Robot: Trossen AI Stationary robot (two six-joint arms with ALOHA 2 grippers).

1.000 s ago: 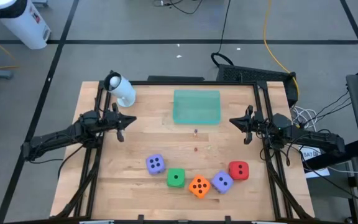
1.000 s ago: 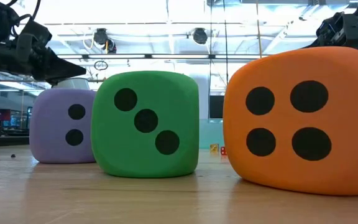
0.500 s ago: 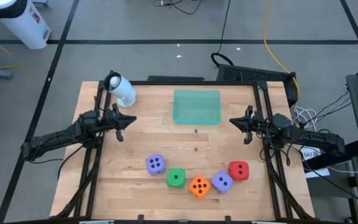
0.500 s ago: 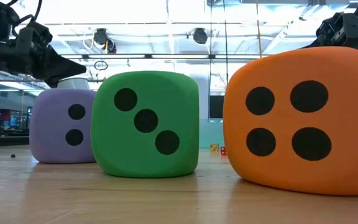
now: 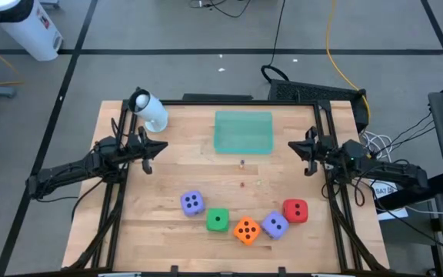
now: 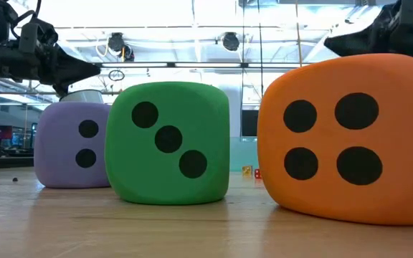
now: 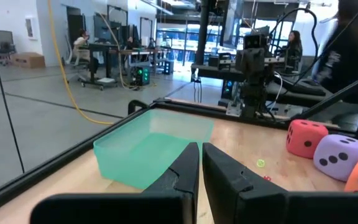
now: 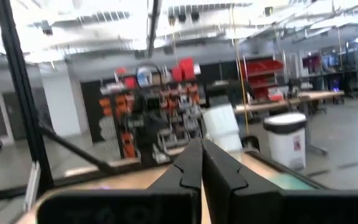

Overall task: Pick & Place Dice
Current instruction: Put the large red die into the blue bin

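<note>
Five dice rest on their bottom faces in a curved row near the table's front edge: purple (image 5: 193,202), green (image 5: 218,220), orange (image 5: 246,230), purple (image 5: 274,225), red (image 5: 295,210). The low view shows the purple (image 6: 74,147), green (image 6: 169,143) and orange (image 6: 346,140) dice up close. My left gripper (image 5: 164,148) hovers shut at the table's left side, pointing level toward the right, far from the dice. My right gripper (image 5: 291,146) hovers shut at the right side, pointing left and tipped slightly upward. Neither holds anything.
A translucent green tray (image 5: 243,131) sits at the far middle of the table, also seen ahead of my left gripper (image 7: 148,149). A white cylinder (image 5: 151,110) stands at the far left corner. Black frame rails (image 5: 114,208) run along both sides. People sit in the room beyond.
My right gripper has tipped its fingers upward and risen slightly. My left gripper has tipped its fingers up a little toward level and risen slightly. The dice have not moved.
</note>
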